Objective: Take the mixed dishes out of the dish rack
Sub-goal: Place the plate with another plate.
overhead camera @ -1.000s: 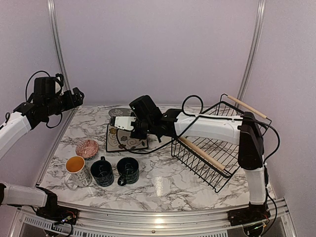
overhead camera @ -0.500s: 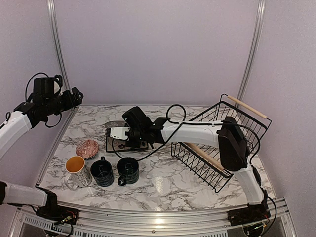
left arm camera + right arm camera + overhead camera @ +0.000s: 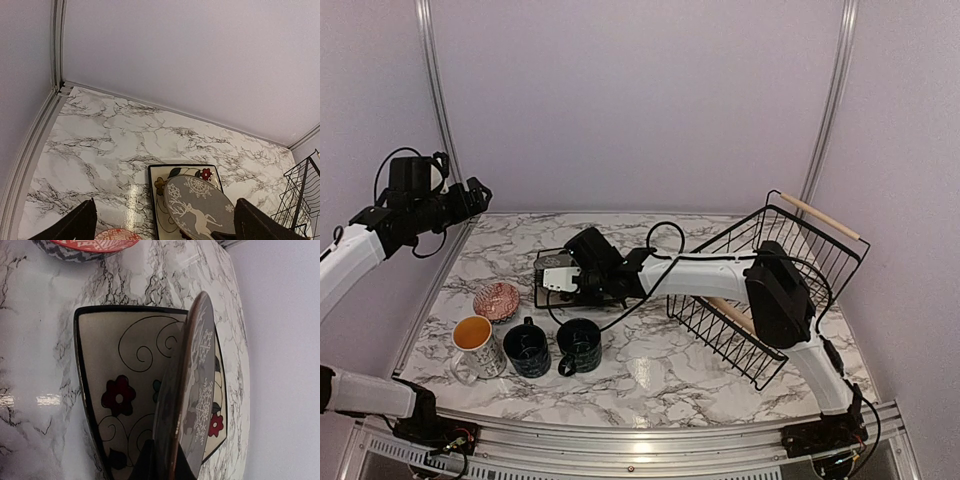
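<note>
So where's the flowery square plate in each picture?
Top external: the square plate is mid-table, just right of the red bowl, and largely covered.
Left wrist: the square plate is at bottom centre, partly under the grey deer plate.
Right wrist: the square plate fills the middle, behind the grey deer plate.
Shared landmark: the red bowl.

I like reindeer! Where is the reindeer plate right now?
The grey reindeer plate is held in the right gripper, tilted just above the square flowered plate. In the top view, that is left of the dish rack.
</note>
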Available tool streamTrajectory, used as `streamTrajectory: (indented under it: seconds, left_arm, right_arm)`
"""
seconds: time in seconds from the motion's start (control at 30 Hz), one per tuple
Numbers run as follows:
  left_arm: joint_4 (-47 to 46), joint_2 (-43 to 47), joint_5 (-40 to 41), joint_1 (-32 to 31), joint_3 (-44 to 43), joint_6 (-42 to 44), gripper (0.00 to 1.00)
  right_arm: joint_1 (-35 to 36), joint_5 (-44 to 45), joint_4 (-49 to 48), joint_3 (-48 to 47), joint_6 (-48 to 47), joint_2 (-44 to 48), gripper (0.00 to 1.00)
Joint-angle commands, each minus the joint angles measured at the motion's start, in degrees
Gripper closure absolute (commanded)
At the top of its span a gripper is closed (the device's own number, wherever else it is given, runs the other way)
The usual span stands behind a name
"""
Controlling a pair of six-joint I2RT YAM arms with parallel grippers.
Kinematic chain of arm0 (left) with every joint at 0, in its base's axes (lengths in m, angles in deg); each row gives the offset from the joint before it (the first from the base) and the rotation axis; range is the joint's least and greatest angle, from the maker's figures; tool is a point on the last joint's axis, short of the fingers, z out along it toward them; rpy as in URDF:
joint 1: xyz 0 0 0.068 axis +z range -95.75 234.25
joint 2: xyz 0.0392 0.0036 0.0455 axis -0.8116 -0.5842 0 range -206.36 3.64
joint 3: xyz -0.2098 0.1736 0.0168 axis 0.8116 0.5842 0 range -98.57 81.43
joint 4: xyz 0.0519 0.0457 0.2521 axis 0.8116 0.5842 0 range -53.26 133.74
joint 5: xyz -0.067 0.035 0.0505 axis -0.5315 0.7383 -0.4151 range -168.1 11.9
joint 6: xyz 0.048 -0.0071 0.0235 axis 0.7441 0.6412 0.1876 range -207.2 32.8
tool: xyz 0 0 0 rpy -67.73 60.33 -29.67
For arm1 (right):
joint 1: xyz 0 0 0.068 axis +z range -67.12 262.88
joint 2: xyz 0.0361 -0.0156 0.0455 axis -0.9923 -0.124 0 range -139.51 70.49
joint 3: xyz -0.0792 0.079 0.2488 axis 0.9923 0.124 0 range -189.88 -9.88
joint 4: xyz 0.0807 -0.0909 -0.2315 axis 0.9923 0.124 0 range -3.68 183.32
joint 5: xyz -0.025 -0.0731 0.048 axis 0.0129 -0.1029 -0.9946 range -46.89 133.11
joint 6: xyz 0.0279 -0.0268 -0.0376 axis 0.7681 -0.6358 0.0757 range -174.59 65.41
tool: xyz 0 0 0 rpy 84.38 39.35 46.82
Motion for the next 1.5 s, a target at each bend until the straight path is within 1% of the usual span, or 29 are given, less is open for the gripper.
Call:
streamTrajectory:
  seconds: [0.0, 0.07, 0.2, 0.33, 0.5, 0.6, 0.77, 0.9, 1.0, 1.07, 1.17, 1.2, 1.3, 1.33, 1.47]
  left_arm:
    - [-1.18, -0.77, -0.90, 0.44, 0.58, -0.27, 0.02]
    - [-1.18, -0.76, -0.82, 0.44, 0.58, -0.27, 0.02]
    - [-1.18, -0.91, -0.88, 0.53, 0.58, -0.27, 0.02]
    - [-1.17, -1.06, -0.90, 0.53, 0.58, -0.27, 0.02]
    - [-1.14, -1.27, -1.21, 0.53, 0.58, -0.39, 0.02]
    - [-1.09, -1.43, -1.26, 0.53, 0.49, -0.37, 0.02]
    - [-1.09, -1.62, -1.26, 0.53, 0.49, -0.44, 0.02]
    - [-1.18, -1.87, -1.26, 0.62, 0.49, -0.46, 0.02]
    - [-1.14, -2.11, -1.26, 0.62, 0.49, -0.50, 0.02]
    - [-1.21, -2.22, -2.49, 0.62, 0.58, -0.45, 0.02]
    - [-1.28, -2.40, -2.83, 0.62, 0.58, -0.40, 0.02]
    - [-1.31, -2.40, -2.79, 0.62, 0.66, -0.36, 0.02]
    - [-1.54, -2.17, -2.76, 0.62, 0.82, -0.20, 0.02]
    - [-1.80, -2.08, -2.69, 0.62, 0.96, -0.14, 0.02]
    - [-3.64, -0.52, -2.97, 0.62, 1.80, 0.78, 0.02]
  right_arm:
    - [0.25, 1.62, -7.68, -3.41, -0.94, -0.10, 0.91]
    - [0.20, 1.09, -7.57, -3.40, -0.63, -0.36, 0.87]
    - [0.21, -1.57, -6.32, -3.57, 0.56, -0.29, 0.72]
    - [0.13, -3.47, -4.91, -3.67, 1.62, -0.07, 0.62]
    - [-0.32, -5.38, -1.95, -3.76, 2.79, 0.65, 0.54]
    - [-1.01, -8.19, 0.68, -3.68, 3.22, 1.52, 0.47]
    - [-2.00, -10.98, 4.28, -3.89, 4.00, 2.51, 0.33]
    - [-3.15, -15.76, 6.79, -4.49, 6.99, 3.55, 0.25]
    - [-4.05, -17.79, 7.62, -4.30, 10.38, 5.00, 0.21]
    - [-4.50, -18.01, 7.78, -4.08, 13.27, 6.37, 0.18]
    - [-4.74, -16.88, 7.76, -3.16, 16.64, 9.19, 0.08]
    - [-4.87, -16.29, 8.01, -2.96, 17.71, 10.18, 0.02]
    - [-5.19, -13.24, 7.34, -1.17, 21.73, 14.19, 0.01]
    - [-5.28, -10.28, 6.30, 0.23, 23.46, 16.24, 0.02]
    - [-5.69, -5.98, 0.59, 9.54, 30.04, 26.95, 0.02]
